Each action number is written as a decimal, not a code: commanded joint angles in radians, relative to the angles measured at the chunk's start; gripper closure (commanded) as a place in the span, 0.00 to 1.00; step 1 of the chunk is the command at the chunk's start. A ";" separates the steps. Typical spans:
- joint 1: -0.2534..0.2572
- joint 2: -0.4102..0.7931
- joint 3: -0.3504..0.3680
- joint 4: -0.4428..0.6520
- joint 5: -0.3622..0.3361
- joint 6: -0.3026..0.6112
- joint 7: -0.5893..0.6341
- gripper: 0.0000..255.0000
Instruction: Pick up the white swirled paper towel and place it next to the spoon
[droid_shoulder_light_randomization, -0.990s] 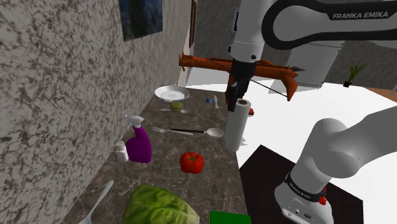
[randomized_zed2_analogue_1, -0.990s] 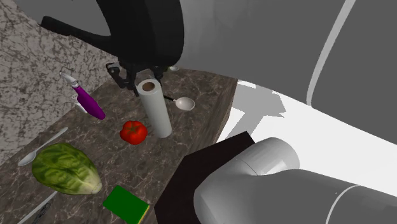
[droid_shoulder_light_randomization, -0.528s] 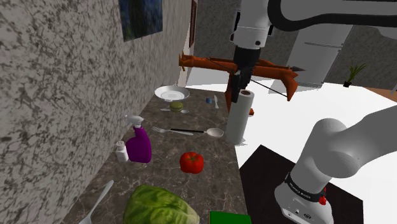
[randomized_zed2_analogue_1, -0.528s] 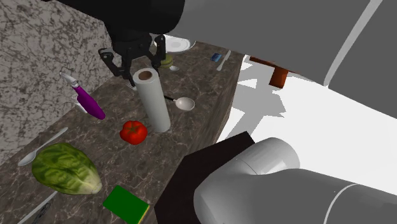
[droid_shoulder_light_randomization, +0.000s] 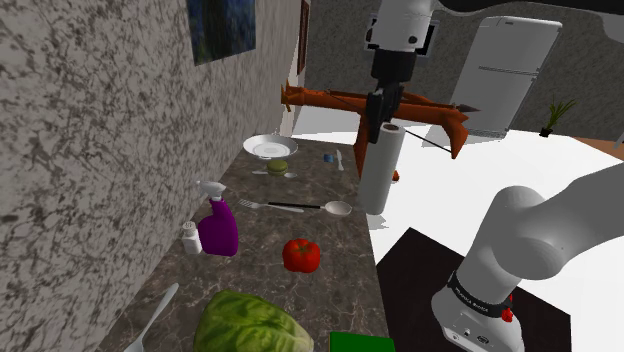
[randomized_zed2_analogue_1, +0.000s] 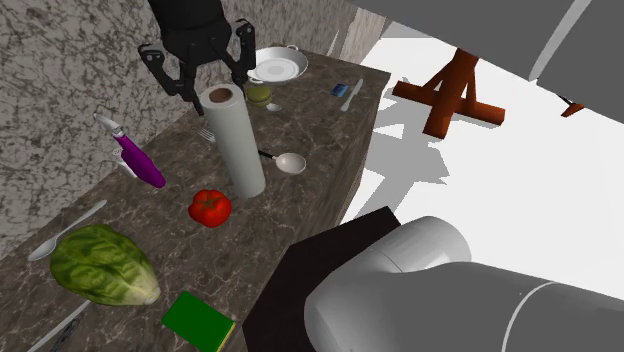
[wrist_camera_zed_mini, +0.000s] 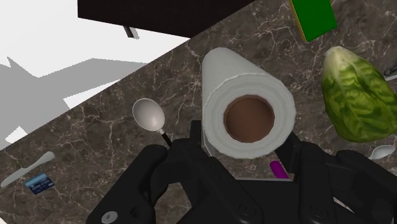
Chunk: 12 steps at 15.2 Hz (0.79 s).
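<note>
The white paper towel roll (droid_shoulder_light_randomization: 378, 170) stands upright with its brown core (wrist_camera_zed_mini: 249, 119) facing the wrist camera. My gripper (droid_shoulder_light_randomization: 381, 118) is over its top end, and the fingers (wrist_camera_zed_mini: 197, 137) clasp the roll from both sides. In the second exterior view the roll (randomized_zed2_analogue_1: 238, 145) hangs under the gripper (randomized_zed2_analogue_1: 205, 85), its lower end just beside the spoon (randomized_zed2_analogue_1: 290, 162). The spoon (droid_shoulder_light_randomization: 338, 208) lies on the dark marble counter (droid_shoulder_light_randomization: 300, 290), bowl toward the counter's edge, and sits close to the roll (wrist_camera_zed_mini: 245, 95) as the spoon (wrist_camera_zed_mini: 148, 116) appears from the wrist.
A tomato (droid_shoulder_light_randomization: 301, 255), lettuce (droid_shoulder_light_randomization: 250, 325), purple spray bottle (droid_shoulder_light_randomization: 220, 228) and salt shaker (droid_shoulder_light_randomization: 190, 238) lie nearer the stand. A fork (droid_shoulder_light_randomization: 255, 204) and a plate (droid_shoulder_light_randomization: 268, 147) lie farther along. A green sponge (randomized_zed2_analogue_1: 200, 320) is by the counter's near end.
The gripper has risen with the paper towel roll in it. The roll has moved up and slightly away from the tomato.
</note>
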 joint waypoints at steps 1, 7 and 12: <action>-0.002 0.011 -0.002 0.039 -0.003 -0.028 0.000 1.00; -0.005 0.043 -0.005 0.145 -0.008 -0.103 0.003 1.00; -0.008 0.073 -0.007 0.235 -0.011 -0.163 0.006 1.00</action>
